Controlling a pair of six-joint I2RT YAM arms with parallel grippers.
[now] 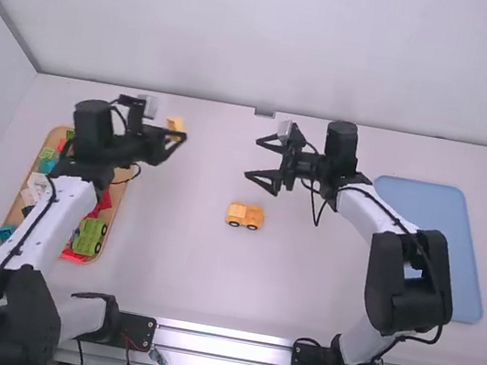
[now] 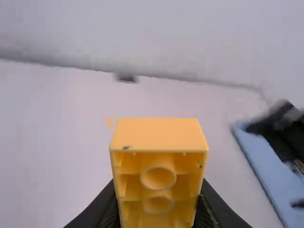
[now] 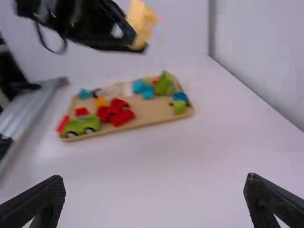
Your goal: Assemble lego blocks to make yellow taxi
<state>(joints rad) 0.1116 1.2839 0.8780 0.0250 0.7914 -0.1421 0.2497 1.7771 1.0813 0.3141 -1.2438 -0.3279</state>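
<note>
Block point(image 2: 159, 135) pinched by left fingers point(image 1: 179, 137), right fingers point(image 1: 262, 141) spread, high view adding yellow wheeled base point(image 1: 240, 215)

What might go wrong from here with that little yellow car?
The left gripper pinches a yellow block in mid-air, so a slip could drop it on the table. The block's hollow side faces the wrist camera; tilted like that, it might not seat properly. And the wheeled yellow piece stands loose, with nothing gripping it, so pressing on it could make it roll.

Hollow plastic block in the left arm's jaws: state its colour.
The hollow plastic block is yellow-orange, clearest in the left wrist view.
</note>
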